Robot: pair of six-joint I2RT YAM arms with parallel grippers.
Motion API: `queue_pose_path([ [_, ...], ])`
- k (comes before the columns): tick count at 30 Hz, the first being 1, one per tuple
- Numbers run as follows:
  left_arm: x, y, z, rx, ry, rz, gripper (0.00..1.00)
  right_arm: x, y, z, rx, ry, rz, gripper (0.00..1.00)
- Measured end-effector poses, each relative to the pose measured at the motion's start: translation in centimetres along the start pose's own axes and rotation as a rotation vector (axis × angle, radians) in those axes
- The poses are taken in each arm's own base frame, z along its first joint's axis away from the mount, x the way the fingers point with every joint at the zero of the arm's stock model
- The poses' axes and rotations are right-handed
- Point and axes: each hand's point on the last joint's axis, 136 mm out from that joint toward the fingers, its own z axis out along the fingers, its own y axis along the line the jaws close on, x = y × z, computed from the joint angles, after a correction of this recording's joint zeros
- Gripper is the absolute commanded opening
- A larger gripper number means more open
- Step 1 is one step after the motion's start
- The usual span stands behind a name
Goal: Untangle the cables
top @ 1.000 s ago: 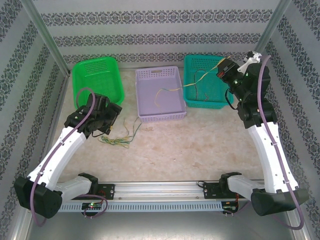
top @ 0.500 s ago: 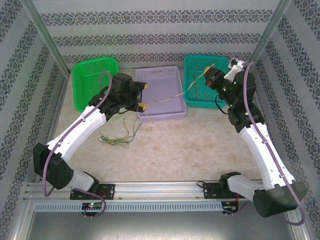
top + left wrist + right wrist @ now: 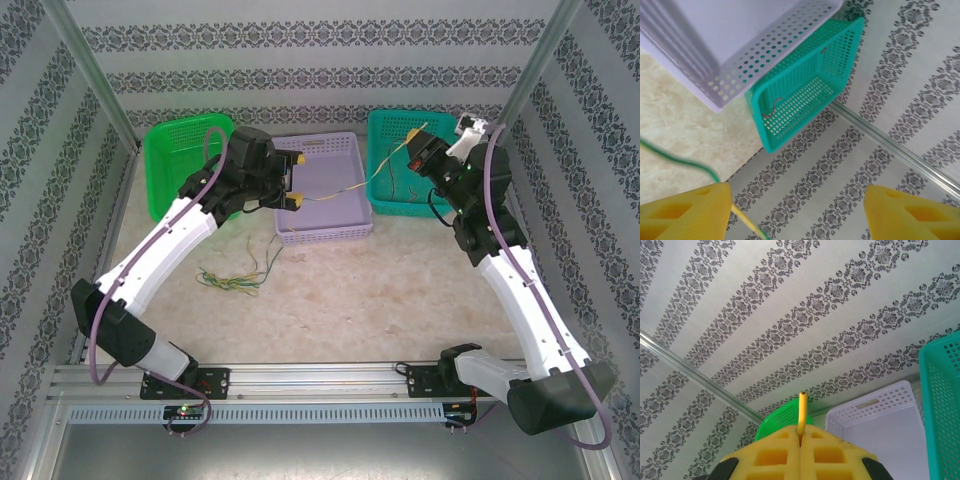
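From above, you are working the pull-apart step. Your right tool [image 3: 415,140] is clenching one end of a yellow cable [image 3: 365,184] and holding it up over the teal basket [image 3: 405,112]. From there the cable is sagging across into the purple basket [image 3: 320,237]. Your left tool [image 3: 296,181] is hanging released over that basket, near the cable's low end. A tangled bunch [image 3: 235,280] of yellow and green cables is lying on the surface [image 3: 380,300], well apart from both tools. A dark cable [image 3: 395,185] is sitting in the teal basket.

Through the left wrist, your left tool [image 3: 797,210] is standing wide with nothing between its fingers [image 3: 685,212]. A green strand [image 3: 685,164] is running in towards one finger and a yellow strand [image 3: 745,220] is passing just beside it. A reddish cable [image 3: 772,107] is lying in the teal basket [image 3: 805,100].

Through the right wrist, your right tool [image 3: 800,432] is pinching the yellow cable [image 3: 801,412], whose stub is poking up between the shut pads.

Next, I judge you will be needing to bring the left tool onto the strand beside its finger and close on it. These cables are hair-thin and limp, so aim squarely.
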Motion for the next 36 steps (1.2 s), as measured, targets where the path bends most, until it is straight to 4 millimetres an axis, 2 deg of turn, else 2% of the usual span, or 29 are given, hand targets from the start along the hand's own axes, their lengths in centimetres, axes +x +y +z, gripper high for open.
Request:
queue_pose_path([
  [3,1.5,-0.2,-1.6,0.017,0.022,0.008,0.76,-0.4,0.2,0.4,-0.007,-0.023,-0.007,0.0],
  [5,2.5,-0.6,-1.8,0.025,0.042,0.012,0.77,-0.5,0.3,0.7,-0.01,-0.031,-0.008,0.0],
  [11,5.2,-1.3,-0.1,0.011,0.087,0.017,0.78,-0.5,1.3,1.1,-0.033,-0.045,-0.01,0.0],
  [14,5.7,-1.1,0.9,-0.005,0.093,0.014,0.75,-1.1,1.8,1.0,-0.048,-0.064,-0.01,0.0],
  [16,5.5,-0.8,1.6,-0.019,0.087,0.004,0.69,-1.2,2.2,1.0,-0.059,-0.069,-0.006,0.0],
  [17,5.3,-0.6,2.1,-0.026,0.08,-0.004,0.61,-1.2,2.3,0.9,-0.062,-0.069,-0.004,0.0],
  [20,4.7,-0.1,3.5,-0.044,0.058,-0.017,0.24,-1.1,3.0,0.6,-0.08,-0.067,0.008,0.0],
  [23,4.3,-0.2,4.2,-0.036,0.038,-0.025,0.04,-1.2,3.7,-0.3,-0.1,-0.073,0.015,0.0],
  [24,4.2,-0.4,4.3,-0.027,0.033,-0.027,0.0,-1.1,3.8,-0.7,-0.104,-0.07,0.017,0.0],
  [26,4.1,-0.8,4.3,-0.013,0.03,-0.012,0.0,-0.8,3.7,-1.4,-0.103,-0.061,0.027,0.0],
  [27,4.0,-1.1,4.2,-0.006,0.027,0.001,0.0,-0.6,3.5,-1.7,-0.096,-0.054,0.036,0.02],
  [28,3.9,-1.3,4.2,0.002,0.024,0.015,0.0,-0.4,3.3,-1.9,-0.088,-0.047,0.042,0.18],
  [29,3.7,-1.7,4.1,0.014,0.022,0.036,0.0,0.0,3.0,-2.2,-0.074,-0.033,0.054,0.37],
  [30,3.5,-2.3,4.1,0.032,0.03,0.067,0.0,0.2,2.8,-2.5,-0.063,-0.021,0.062,0.5],
  [32,2.9,-4.0,4.3,0.076,0.06,0.14,0.0,0.7,1.8,-3.2,-0.025,0.0,0.081,0.59],
  [36,0.4,-8.1,6.1,0.164,0.121,0.34,0.0,0.8,-1.3,-5.9,0.107,0.012,0.121,0.63],
])
